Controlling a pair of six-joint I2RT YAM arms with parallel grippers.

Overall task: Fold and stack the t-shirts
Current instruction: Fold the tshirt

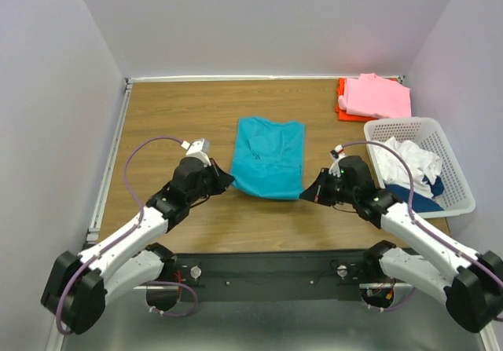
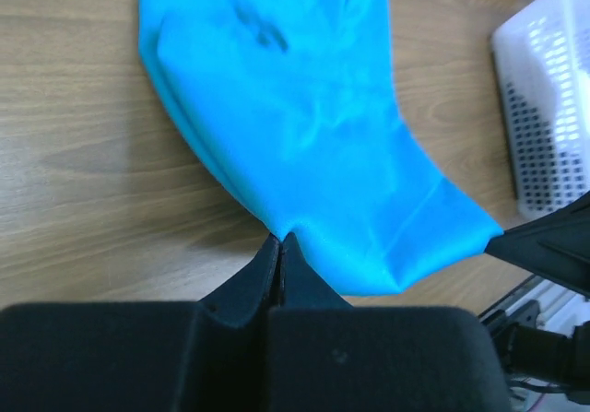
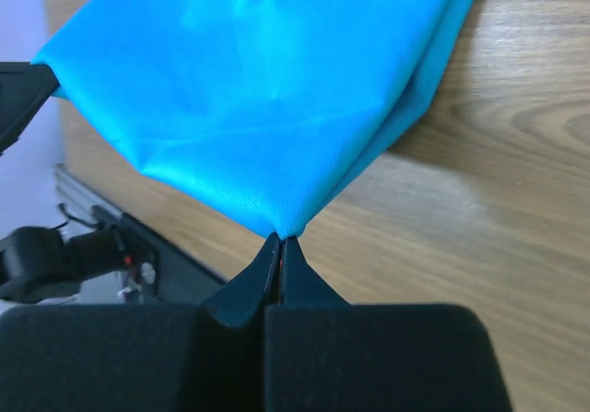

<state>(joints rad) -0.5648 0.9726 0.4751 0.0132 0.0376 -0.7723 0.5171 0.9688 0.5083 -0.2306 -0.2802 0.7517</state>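
A teal t-shirt (image 1: 269,156) lies folded lengthwise in the middle of the wooden table. My left gripper (image 1: 229,180) is shut on its near left corner, where the cloth (image 2: 304,135) puckers into the fingertips (image 2: 280,240). My right gripper (image 1: 305,195) is shut on the near right corner; the fabric (image 3: 267,89) bunches at its tips (image 3: 280,238). A pink t-shirt (image 1: 377,96) lies folded on an orange-red one (image 1: 343,100) at the far right corner. White (image 1: 405,159) and dark blue (image 1: 420,200) t-shirts sit crumpled in the basket.
The white lattice basket (image 1: 458,170) stands at the right edge of the table, close to my right arm. A metal rail (image 1: 110,159) runs along the table's left side. Walls close in the back and both sides.
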